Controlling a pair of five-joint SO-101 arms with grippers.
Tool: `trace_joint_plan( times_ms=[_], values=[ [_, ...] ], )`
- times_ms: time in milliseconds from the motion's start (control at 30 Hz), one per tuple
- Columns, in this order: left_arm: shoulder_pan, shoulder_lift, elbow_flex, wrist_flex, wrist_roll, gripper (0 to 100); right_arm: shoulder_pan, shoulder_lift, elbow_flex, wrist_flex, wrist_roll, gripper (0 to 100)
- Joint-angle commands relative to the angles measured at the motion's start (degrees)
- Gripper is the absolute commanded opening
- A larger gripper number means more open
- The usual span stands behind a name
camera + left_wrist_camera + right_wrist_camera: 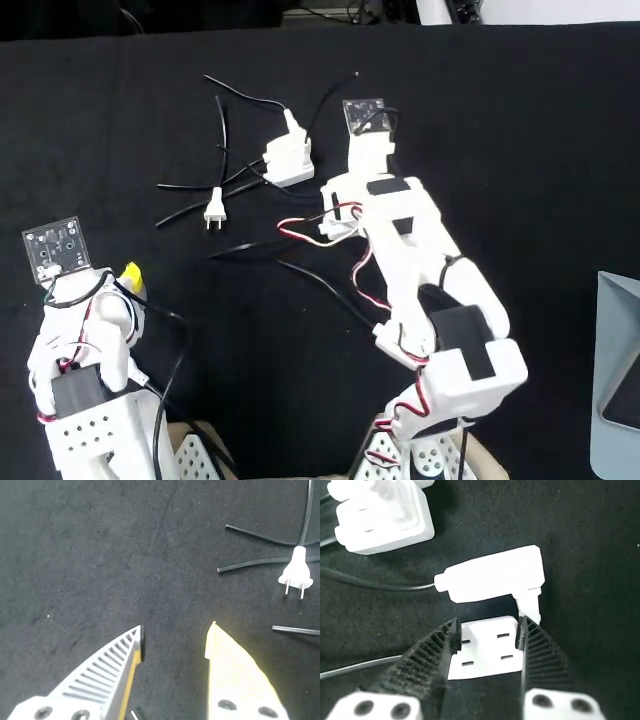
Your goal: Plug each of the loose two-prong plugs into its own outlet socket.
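Note:
My right gripper (487, 630) is part open over a white outlet block (485, 652), its black fingers at the block's two sides. An angled white plug (495, 580) lies just beyond the block, its prong end at the block's far corner and not in the slots. A second outlet block (288, 160) with a plug seated in it sits past that. A loose two-prong plug (214, 208) lies left of centre among black cables. My left gripper (175, 630) stands open over bare cloth, well short of that loose two-prong plug (296, 572).
Loose black cables (245, 245) cross the middle of the black cloth. A grey container (615, 380) stands at the right edge. Red and white arm wires (320, 235) hang near the right gripper.

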State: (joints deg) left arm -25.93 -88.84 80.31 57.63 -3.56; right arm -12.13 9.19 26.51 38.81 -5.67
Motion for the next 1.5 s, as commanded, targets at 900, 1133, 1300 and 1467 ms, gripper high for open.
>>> trace_joint_plan(
  times_ms=[900, 1133, 1300, 1467],
  values=[
    [-0.04, -0.18, -1.27, -0.97, 0.35, 21, -23.56, -27.56, -1.63, 33.14, -0.44, 17.7],
    [2.86, -0.09, -3.74, 2.55, -3.34, 21, -19.69, -34.86, 10.95, 24.62, -0.53, 17.7],
    [7.43, -0.18, -6.11, 7.56, -4.13, 21, -19.52, -34.86, 17.1, 9.41, -0.62, 17.7],
    [6.46, -0.18, -5.49, 7.65, -4.04, 21, -22.42, -33.8, 17.63, -5.36, -0.7, 17.7]
  ],
)
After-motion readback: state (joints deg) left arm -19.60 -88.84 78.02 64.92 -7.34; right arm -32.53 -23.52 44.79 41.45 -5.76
